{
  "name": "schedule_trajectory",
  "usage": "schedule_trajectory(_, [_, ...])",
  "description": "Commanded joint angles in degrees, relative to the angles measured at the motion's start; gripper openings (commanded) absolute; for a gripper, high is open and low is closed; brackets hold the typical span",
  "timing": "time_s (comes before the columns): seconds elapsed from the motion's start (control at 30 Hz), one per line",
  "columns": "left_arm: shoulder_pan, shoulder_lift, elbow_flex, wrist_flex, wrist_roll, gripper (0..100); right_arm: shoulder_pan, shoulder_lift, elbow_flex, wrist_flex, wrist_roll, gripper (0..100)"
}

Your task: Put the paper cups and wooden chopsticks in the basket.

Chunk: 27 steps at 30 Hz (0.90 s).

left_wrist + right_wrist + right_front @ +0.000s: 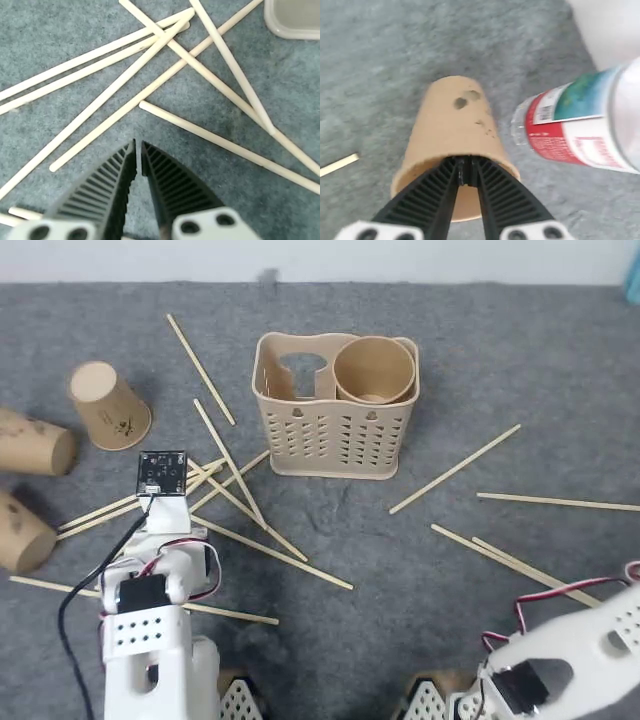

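On the grey bench (520,360) the basket (335,445) stands farther out than both arms, toward the left arm's side of the right arm. The right tool (465,166) looks shut at the mouth of a paper cup (455,125), beside a bottle (570,125); whether it grips the cup cannot be told. The left tool (138,144), narrowed to a slit and empty, hangs just short of a chopstick (225,144) whose long axis slants across the jaws' line, its end nearest.

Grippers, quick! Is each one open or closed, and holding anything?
Left gripper: fingers closed, holding nothing, above chopsticks.
Right gripper: fingers closed at a paper cup; grip cannot be told.
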Motion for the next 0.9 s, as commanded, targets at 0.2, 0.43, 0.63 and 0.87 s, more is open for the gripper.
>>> schedule_trajectory(0.2, [-0.2, -1.1, -0.1, -1.1, -0.4, 1, -2.1, 0.2, -3.3, -8.1, 0.8, 0.9])
schedule_trajectory(0.43, [-0.2, -1.1, -0.1, -1.1, -0.4, 1, -5.2, 4.2, -3.3, -15.2, -6.7, 0.9])
schedule_trajectory(0.63, [-0.2, -1.1, -0.1, -1.2, -0.4, 1, -5.3, 5.0, -3.3, -16.7, -9.8, 1.0])
schedule_trajectory(0.87, [-0.2, -1.1, -0.1, -1.3, -0.4, 1, -5.1, 1.3, -3.3, -11.6, -10.9, 12.4])
